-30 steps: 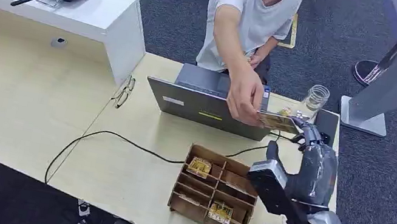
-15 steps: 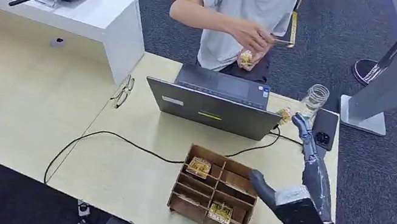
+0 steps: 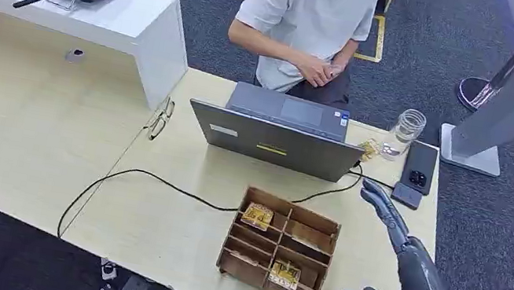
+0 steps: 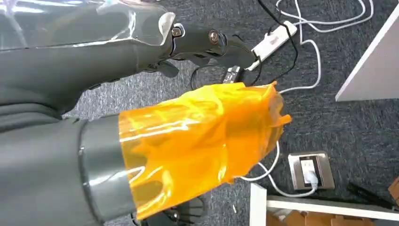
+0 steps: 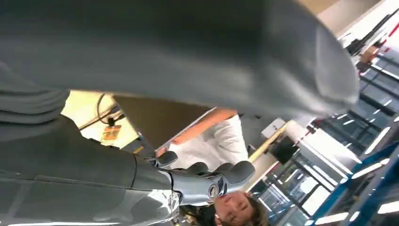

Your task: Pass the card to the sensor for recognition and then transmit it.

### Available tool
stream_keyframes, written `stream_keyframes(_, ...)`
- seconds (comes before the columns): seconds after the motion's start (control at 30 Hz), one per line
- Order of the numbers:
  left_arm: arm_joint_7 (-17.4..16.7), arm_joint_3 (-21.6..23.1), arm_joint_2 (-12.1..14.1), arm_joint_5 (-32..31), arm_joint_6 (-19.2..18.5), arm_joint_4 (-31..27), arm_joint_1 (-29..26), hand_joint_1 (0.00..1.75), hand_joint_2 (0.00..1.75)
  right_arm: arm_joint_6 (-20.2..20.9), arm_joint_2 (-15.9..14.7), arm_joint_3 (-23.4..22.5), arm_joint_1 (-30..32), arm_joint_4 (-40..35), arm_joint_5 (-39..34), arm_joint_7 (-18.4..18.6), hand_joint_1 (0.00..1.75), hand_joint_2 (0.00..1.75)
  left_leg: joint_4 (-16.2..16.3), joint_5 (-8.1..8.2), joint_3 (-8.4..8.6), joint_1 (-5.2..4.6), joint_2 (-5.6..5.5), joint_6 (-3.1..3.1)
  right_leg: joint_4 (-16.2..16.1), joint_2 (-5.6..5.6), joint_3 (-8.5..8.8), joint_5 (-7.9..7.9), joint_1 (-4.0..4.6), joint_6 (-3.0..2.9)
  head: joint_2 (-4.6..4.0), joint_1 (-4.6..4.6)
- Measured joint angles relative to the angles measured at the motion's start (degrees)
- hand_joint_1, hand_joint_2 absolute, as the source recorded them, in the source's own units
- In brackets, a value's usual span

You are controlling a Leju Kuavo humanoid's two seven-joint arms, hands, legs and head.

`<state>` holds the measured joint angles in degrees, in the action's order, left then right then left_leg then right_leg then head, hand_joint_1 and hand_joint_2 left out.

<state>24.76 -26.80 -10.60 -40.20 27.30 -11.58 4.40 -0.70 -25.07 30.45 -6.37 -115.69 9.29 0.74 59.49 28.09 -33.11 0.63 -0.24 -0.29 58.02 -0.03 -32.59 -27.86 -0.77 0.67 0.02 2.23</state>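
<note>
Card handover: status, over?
Right hand open, empty, beside grey laptop. Left hand empty. Yellow cards lie in brown wooden divided box. Nothing in the way.

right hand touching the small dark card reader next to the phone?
Cannot tell. In the head view the right hand's fingertips end just left of the small dark device, but height above the desk is unclear.

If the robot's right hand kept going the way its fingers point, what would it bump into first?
Probably the right end of the grey laptop. Depth is unclear, so the hand might pass above.
</note>
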Motion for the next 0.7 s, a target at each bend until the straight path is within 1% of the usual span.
stream_keyframes(0.1, 0.0, -0.2, 0.0, 0.0, 0.2, 0.0, 0.0, 0.00, 0.00, -0.3, -0.5, 0.7, -0.5, -0.3, -1.4, -0.2, 0.00, 0.00, 0.0, 0.00, -0.01, 0.00, 0.00, 0.00, 0.0, 0.00, 0.00, 0.00, 0.00, 0.00, 0.00, 0.00)
stream_keyframes(0.2, 0.0, -0.5, 0.0, 0.1, 0.4, 0.0, 0.0, 0.00, 0.00, -1.9, -0.6, 1.2, -0.8, -0.3, -1.5, -0.2, 0.00, 0.00, 0.0, 0.00, -0.02, -0.01, 0.00, 0.00, 0.0, 0.00, 0.01, 0.00, 0.00, 0.00, 0.00, -0.02)
stream_keyframes(0.27, 0.2, -0.6, 0.0, 0.2, 0.4, 0.0, 0.0, 0.00, 0.00, -2.1, -0.6, 1.5, -1.2, -0.3, -2.0, -0.3, 0.00, 0.00, 0.0, 0.00, -0.01, -0.02, 0.00, 0.00, 0.0, 0.00, 0.01, 0.00, -0.01, 0.00, 0.00, 0.00)
stream_keyframes(0.43, 0.7, -0.9, 0.0, 0.7, 0.5, 0.0, -0.1, 0.00, 0.00, -4.0, -0.8, 2.1, -1.3, -0.3, -1.3, -0.8, 0.00, 0.00, 0.0, 0.00, -0.01, -0.02, 0.00, 0.00, 0.0, 0.00, 0.00, 0.00, -0.01, 0.00, 0.00, 0.00)
stream_keyframes(0.6, 1.2, -1.1, 0.0, 1.5, 0.7, 0.0, -0.4, 0.00, 0.00, -9.5, -0.6, 2.3, 1.6, -0.8, 3.2, -3.3, 0.00, 0.00, 0.0, 0.00, -0.01, -0.01, -0.03, 0.00, 0.0, -0.02, 0.00, -0.01, 0.00, 0.00, 0.00, -0.02)
stream_keyframes(0.7, 1.3, -1.3, 0.0, 1.8, 0.7, 0.0, -0.6, 0.00, 0.00, -13.3, 0.7, 2.4, 4.3, -0.8, 8.6, -3.7, 0.00, 0.00, 0.0, 0.01, -0.01, 0.00, -0.03, 0.00, 0.0, -0.03, 0.00, -0.02, 0.00, 0.00, 0.00, 0.00)
